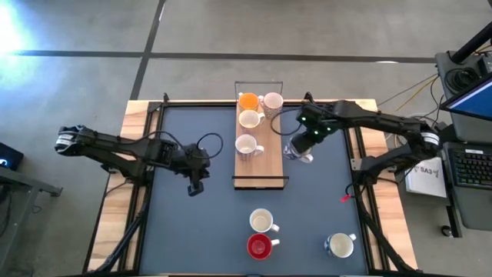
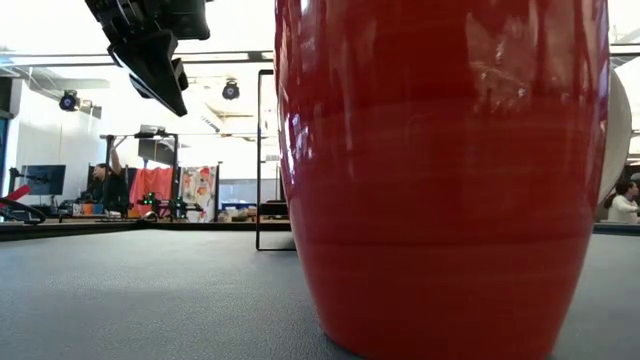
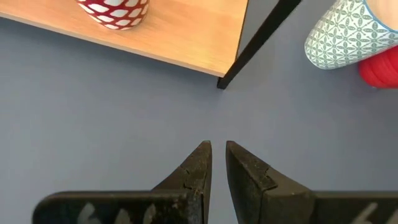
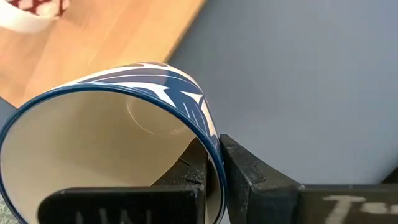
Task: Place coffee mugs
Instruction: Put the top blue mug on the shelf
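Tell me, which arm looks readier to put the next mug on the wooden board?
The right. Its gripper is already shut on the rim of a blue-patterned mug just beside the wooden board. The left gripper holds nothing, out over the mat.

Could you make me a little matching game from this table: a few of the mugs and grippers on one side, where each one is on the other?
Things:
1. orange mug
2. red mug
3. blue-patterned mug
4. left gripper

Places:
A. on the mat, near edge
B. over bare mat, left of the wooden board
C. far end of the board
D. rim pinched by the right gripper

Pairs: 1-C, 2-A, 3-D, 4-B
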Controlling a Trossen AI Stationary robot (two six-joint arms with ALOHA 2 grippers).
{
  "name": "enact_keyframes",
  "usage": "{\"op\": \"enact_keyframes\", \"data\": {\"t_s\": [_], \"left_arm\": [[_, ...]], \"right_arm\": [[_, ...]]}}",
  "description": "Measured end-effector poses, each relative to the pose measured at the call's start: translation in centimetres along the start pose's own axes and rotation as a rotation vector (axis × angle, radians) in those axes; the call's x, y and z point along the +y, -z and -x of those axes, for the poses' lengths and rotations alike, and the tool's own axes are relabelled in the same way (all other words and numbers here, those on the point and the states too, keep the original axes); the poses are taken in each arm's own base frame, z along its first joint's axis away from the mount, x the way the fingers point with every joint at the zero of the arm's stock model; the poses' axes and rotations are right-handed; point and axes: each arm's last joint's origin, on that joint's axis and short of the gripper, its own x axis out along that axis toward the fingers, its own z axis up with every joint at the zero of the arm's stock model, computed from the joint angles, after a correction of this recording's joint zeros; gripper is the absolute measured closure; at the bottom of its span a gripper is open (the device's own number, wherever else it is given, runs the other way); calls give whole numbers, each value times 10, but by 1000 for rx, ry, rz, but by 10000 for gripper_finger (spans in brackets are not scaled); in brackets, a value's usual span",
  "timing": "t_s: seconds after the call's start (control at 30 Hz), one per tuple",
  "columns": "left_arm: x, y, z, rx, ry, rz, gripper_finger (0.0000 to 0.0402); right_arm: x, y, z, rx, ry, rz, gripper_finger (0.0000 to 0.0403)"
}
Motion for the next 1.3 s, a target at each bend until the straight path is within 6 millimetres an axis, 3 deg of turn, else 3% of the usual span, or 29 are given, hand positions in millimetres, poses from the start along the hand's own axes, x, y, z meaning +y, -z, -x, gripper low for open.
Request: {"op": "enact_keyframes", "data": {"t_s": [0.27,0.7,1.3], "left_arm": [[-5,3,0,15,11,7,372],[-6,4,1,17,14,29,372],[-6,4,-1,29,13,42,372]], "right_arm": [[18,-27,-16,38,22,121,389],[32,-54,-51,98,82,188,380],[22,-92,-62,-28,68,136,377]]}}
